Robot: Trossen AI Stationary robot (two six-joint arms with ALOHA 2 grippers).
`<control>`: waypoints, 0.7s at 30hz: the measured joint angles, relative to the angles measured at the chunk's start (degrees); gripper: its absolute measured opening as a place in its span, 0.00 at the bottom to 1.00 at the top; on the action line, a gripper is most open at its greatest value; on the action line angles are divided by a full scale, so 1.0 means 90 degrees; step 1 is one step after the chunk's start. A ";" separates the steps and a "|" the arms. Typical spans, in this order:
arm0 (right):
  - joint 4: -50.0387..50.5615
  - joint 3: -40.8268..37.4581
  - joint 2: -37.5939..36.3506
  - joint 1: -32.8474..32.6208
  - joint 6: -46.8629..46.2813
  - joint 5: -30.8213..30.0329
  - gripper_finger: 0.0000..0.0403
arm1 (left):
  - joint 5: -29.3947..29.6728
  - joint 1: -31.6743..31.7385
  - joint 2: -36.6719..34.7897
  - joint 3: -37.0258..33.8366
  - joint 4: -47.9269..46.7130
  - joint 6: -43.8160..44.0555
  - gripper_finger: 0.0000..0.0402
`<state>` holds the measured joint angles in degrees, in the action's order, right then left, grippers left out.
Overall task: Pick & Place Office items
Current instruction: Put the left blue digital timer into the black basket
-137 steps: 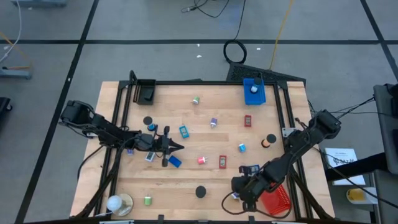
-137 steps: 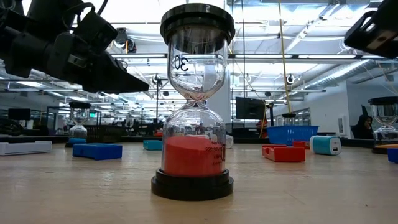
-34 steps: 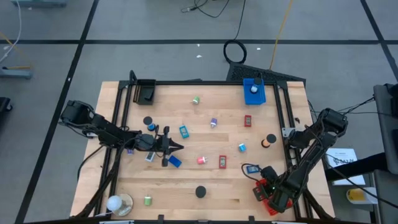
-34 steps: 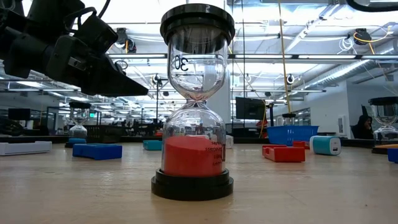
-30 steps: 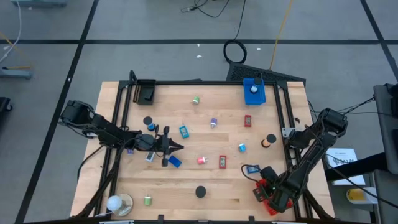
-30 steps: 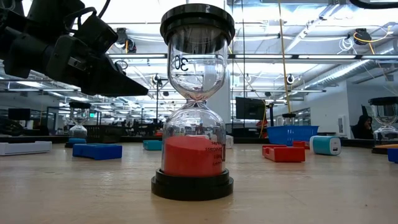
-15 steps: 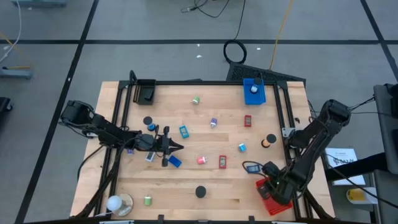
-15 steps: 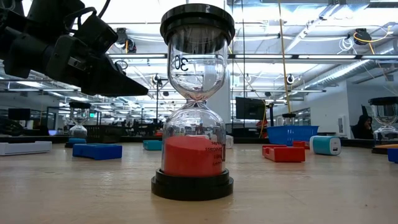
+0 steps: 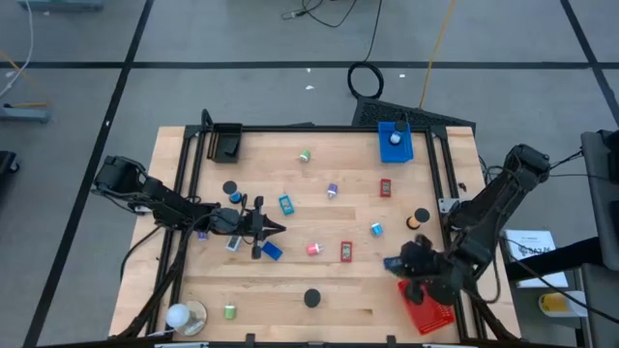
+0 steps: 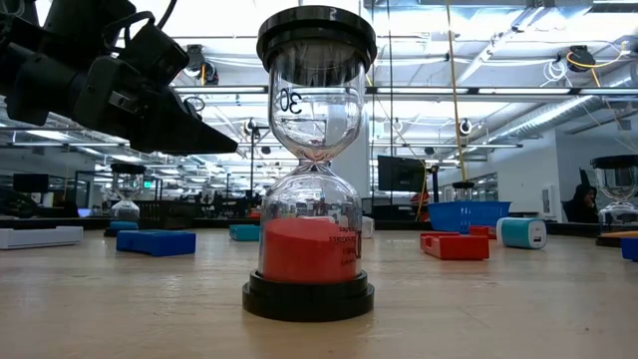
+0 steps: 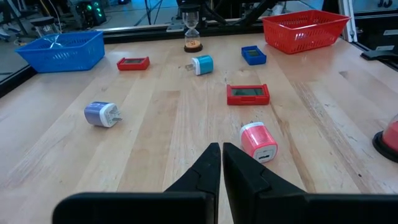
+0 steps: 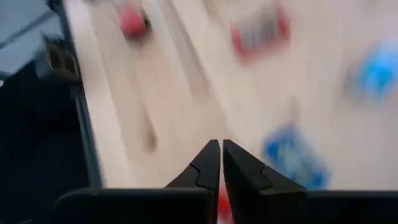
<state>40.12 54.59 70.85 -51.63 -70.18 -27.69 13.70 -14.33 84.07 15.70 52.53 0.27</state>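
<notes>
Leftward, the left gripper (image 9: 274,228) hovers pinched together, empty, over the wooden table (image 9: 319,184) near a pink rounded charger (image 11: 258,140). Small coloured office items (image 9: 332,190) lie scattered mid-table. Rightward, the right gripper (image 9: 395,264), likewise pinched and empty, sits beside the red mesh basket (image 9: 429,311).

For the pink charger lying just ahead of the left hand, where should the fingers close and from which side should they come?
Grip the pink charger across its rounded body, coming from above. It lies on its side on the table, with bare wood on both flanks, so fingers likely fit there. The left hand, shut, would need to open first.
</notes>
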 joint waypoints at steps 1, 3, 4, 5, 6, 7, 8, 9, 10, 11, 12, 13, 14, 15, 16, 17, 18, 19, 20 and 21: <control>-0.0191 0.0000 0.0006 0.0057 0.0470 -0.0361 0.03 | 0.0002 -0.0002 0.0000 0.0000 0.0000 0.0000 0.06; -0.0722 -0.0034 0.0010 0.0195 0.1390 -0.1073 0.02 | 0.0001 -0.0002 0.0000 0.0000 0.0000 -0.0002 0.06; -0.1106 -0.0093 0.0006 0.0287 0.1856 -0.1374 0.01 | 0.0001 -0.0002 0.0000 0.0000 -0.0002 -0.0005 0.06; -0.1579 -0.0182 0.0005 0.0400 0.2390 -0.1609 0.01 | 0.0001 0.0000 0.0000 0.0000 -0.0002 -0.0005 0.06; -0.2096 -0.0303 0.0005 0.0530 0.2954 -0.1768 0.00 | 0.0001 -0.0002 0.0000 0.0000 -0.0002 -0.0006 0.06; -0.2654 -0.0455 0.0007 0.0675 0.3557 -0.1830 0.00 | 0.0001 0.0000 0.0000 0.0000 -0.0003 -0.0007 0.06; -0.3277 -0.0621 0.0012 0.0827 0.4192 -0.1872 0.00 | 0.0000 -0.0001 0.0000 0.0000 -0.0005 -0.0007 0.06; -0.3924 -0.0804 0.0012 0.0983 0.4743 -0.1870 0.00 | 0.0000 0.0000 0.0000 0.0000 -0.0011 -0.0007 0.06; -0.4675 -0.1029 0.0012 0.1164 0.5282 -0.1785 0.01 | 0.0000 0.0000 0.0000 0.0000 -0.0020 -0.0012 0.06; -0.5377 -0.1249 0.0010 0.1347 0.5740 -0.1637 0.01 | 0.0000 0.0000 0.0000 0.0000 -0.0045 -0.0019 0.06; -0.6064 -0.1487 0.0010 0.1546 0.6134 -0.1412 0.01 | -0.0001 -0.0002 0.0000 0.0000 -0.0093 -0.0021 0.06; -0.6731 -0.1714 0.0013 0.1756 0.6495 -0.1162 0.01 | -0.0012 0.0000 0.0000 0.0000 -0.0171 -0.0019 0.06; -0.7347 -0.1923 0.0015 0.1965 0.6859 -0.0919 0.01 | -0.0022 -0.0002 0.0000 0.0000 -0.0279 -0.0013 0.06; -0.7924 -0.2102 0.0015 0.2202 0.7187 -0.0709 0.00 | -0.0036 -0.0002 0.0000 0.0000 -0.0383 0.0003 0.06; -0.8477 -0.2250 0.0012 0.2436 0.7460 -0.0535 0.00 | -0.0037 -0.0002 0.0000 0.0000 -0.0471 0.0030 0.06; -0.8918 -0.2353 0.0012 0.2690 0.7635 -0.0380 0.00 | -0.0039 -0.0002 0.0000 0.0000 -0.0508 0.0043 0.06; -0.9214 -0.2415 0.0008 0.2939 0.7723 -0.0241 0.00 | -0.0041 -0.0007 0.0000 0.0000 -0.0506 0.0055 0.06; -0.9342 -0.2429 0.0006 0.3194 0.7753 -0.0092 0.00 | -0.0036 -0.0022 -0.0011 0.0000 -0.0499 0.0055 0.06; -0.9399 -0.2428 0.0007 0.3434 0.7762 0.0081 0.00 | -0.0003 -0.0053 -0.0044 0.0000 -0.0509 0.0040 0.06; -0.9390 -0.2414 0.0008 0.3678 0.7760 0.0276 0.00 | 0.0036 -0.0099 -0.0082 0.0000 -0.0512 0.0013 0.06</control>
<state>-44.40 32.86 70.92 -18.52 -0.34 -25.20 14.02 -15.22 83.33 15.70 47.92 0.39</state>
